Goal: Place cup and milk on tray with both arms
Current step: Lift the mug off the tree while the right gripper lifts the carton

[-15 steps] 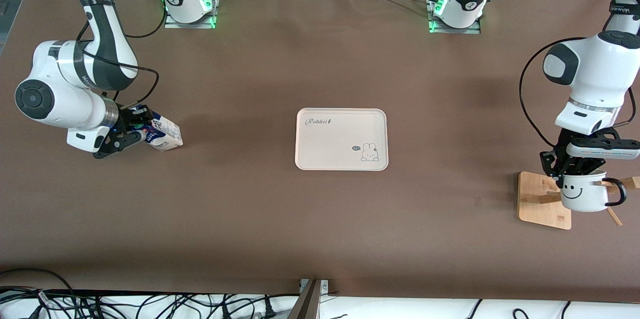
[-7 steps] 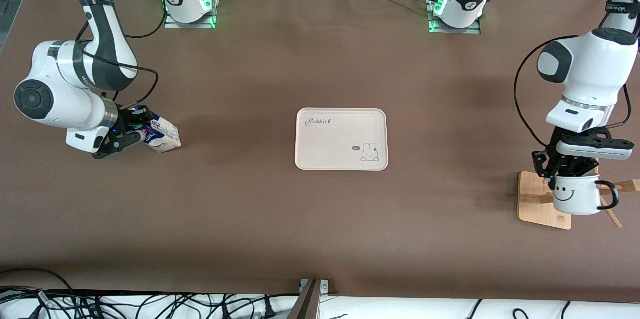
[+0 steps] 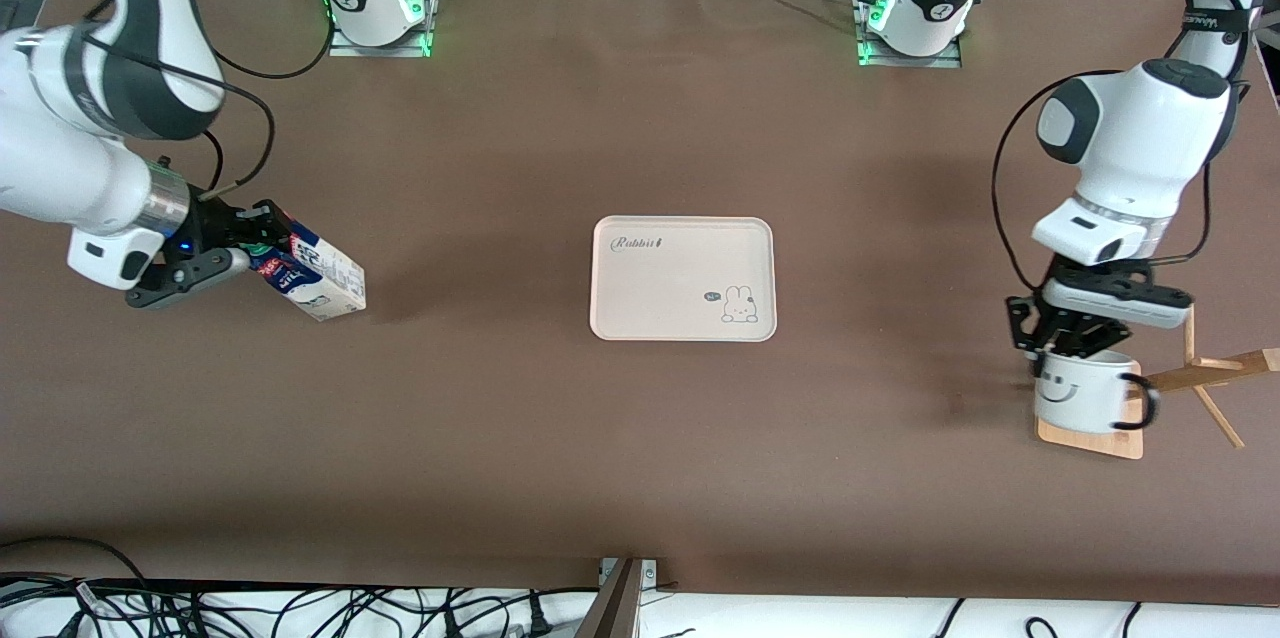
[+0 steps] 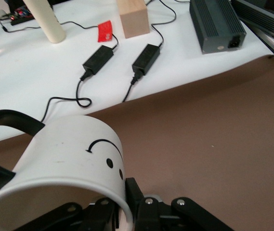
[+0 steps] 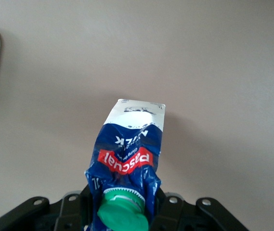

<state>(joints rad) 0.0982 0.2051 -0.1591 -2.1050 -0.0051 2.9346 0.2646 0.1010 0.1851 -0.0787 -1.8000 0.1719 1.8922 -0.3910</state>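
Right gripper point(image 3: 225, 253) and left gripper point(image 3: 1062, 343), each clamped on its load with the tray unfilled.

At the right arm's end, the small dark blue and white gable-top milk carton point(image 3: 315, 276) is gripped at its green-capped top, tilted. The cream-white rectangular tray point(image 3: 683, 278) lies mid-table, well apart from both loads. At the left arm's end, the white smiley mug point(image 3: 1085, 395) is pinched by its rim over the wooden rack's base point(image 3: 1095, 440). Carrying is best done level, the carton righted before release.
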